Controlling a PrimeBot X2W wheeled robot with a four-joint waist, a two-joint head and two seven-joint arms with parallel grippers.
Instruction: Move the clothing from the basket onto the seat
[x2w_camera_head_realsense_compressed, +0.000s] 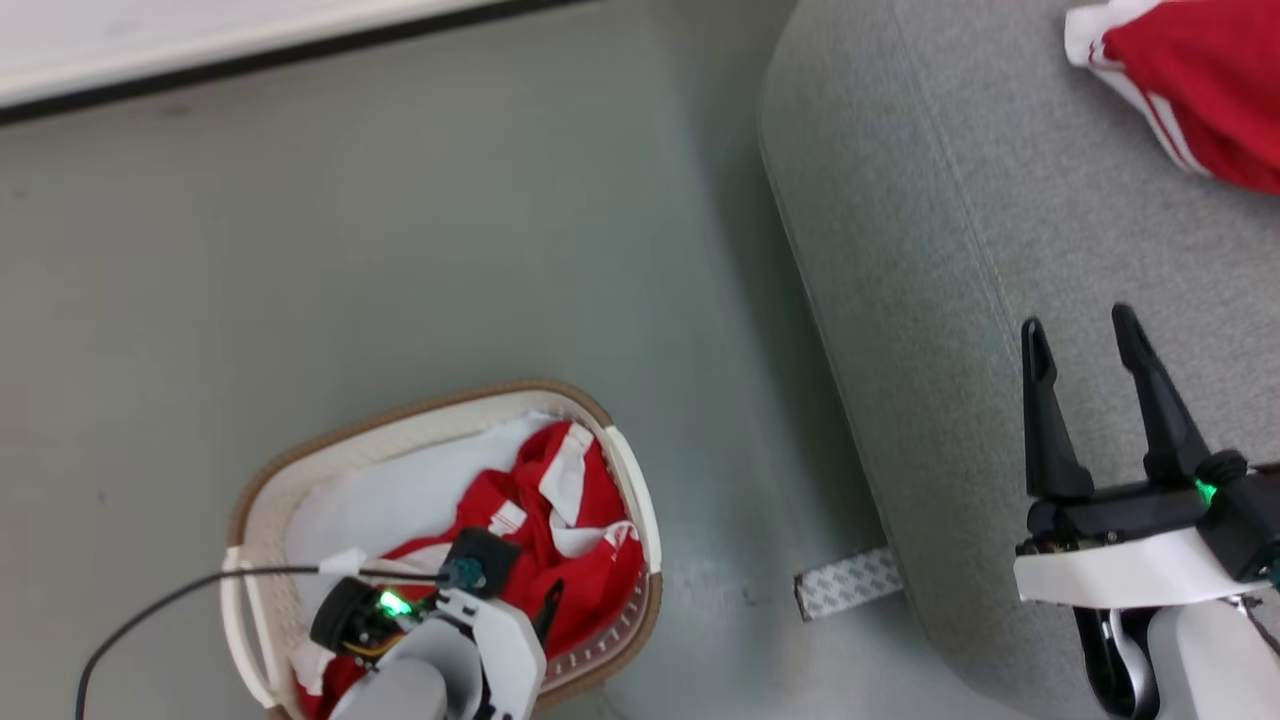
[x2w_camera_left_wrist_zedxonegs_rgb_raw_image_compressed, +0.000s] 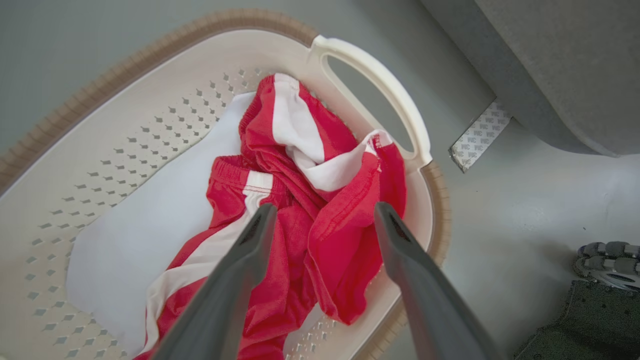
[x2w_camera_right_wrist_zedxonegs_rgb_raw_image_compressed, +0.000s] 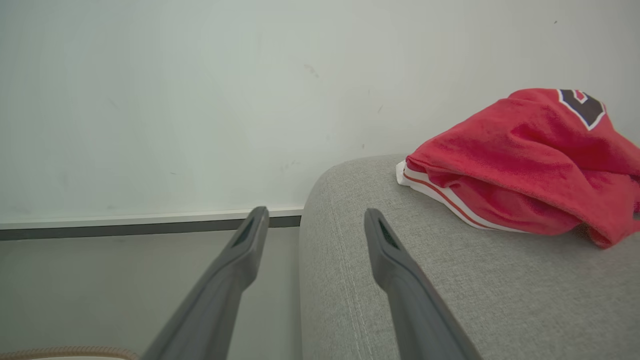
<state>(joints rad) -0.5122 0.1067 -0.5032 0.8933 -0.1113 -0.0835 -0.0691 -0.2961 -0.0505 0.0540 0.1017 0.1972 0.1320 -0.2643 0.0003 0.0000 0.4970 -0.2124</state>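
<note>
The cream basket (x2w_camera_head_realsense_compressed: 630, 480) with a brown rim stands on the floor at the lower left, holding crumpled red clothing (x2w_camera_head_realsense_compressed: 575, 520) with white stripes. My left gripper (x2w_camera_left_wrist_zedxonegs_rgb_raw_image_compressed: 325, 212) hovers open just above that red clothing (x2w_camera_left_wrist_zedxonegs_rgb_raw_image_compressed: 320, 200), fingers on either side of a fold, nothing held; the near basket wall lies to the right. On the grey seat (x2w_camera_head_realsense_compressed: 950, 250) lies another red garment (x2w_camera_head_realsense_compressed: 1200, 80). My right gripper (x2w_camera_head_realsense_compressed: 1080, 335) is open and empty over the seat's edge; in its wrist view the gripper (x2w_camera_right_wrist_zedxonegs_rgb_raw_image_compressed: 315, 215) points past the seat (x2w_camera_right_wrist_zedxonegs_rgb_raw_image_compressed: 400, 300) toward that garment (x2w_camera_right_wrist_zedxonegs_rgb_raw_image_compressed: 525, 165), which bears a black-and-white emblem.
White sheet (x2w_camera_left_wrist_zedxonegs_rgb_raw_image_compressed: 150, 220) lines the basket floor. A patterned tape strip (x2w_camera_head_realsense_compressed: 845, 582) lies on the grey floor beside the seat's base. A wall with a dark skirting (x2w_camera_head_realsense_compressed: 250, 70) runs along the far side. A dark wheeled base part (x2w_camera_left_wrist_zedxonegs_rgb_raw_image_compressed: 600, 280) shows at the right of the left wrist view.
</note>
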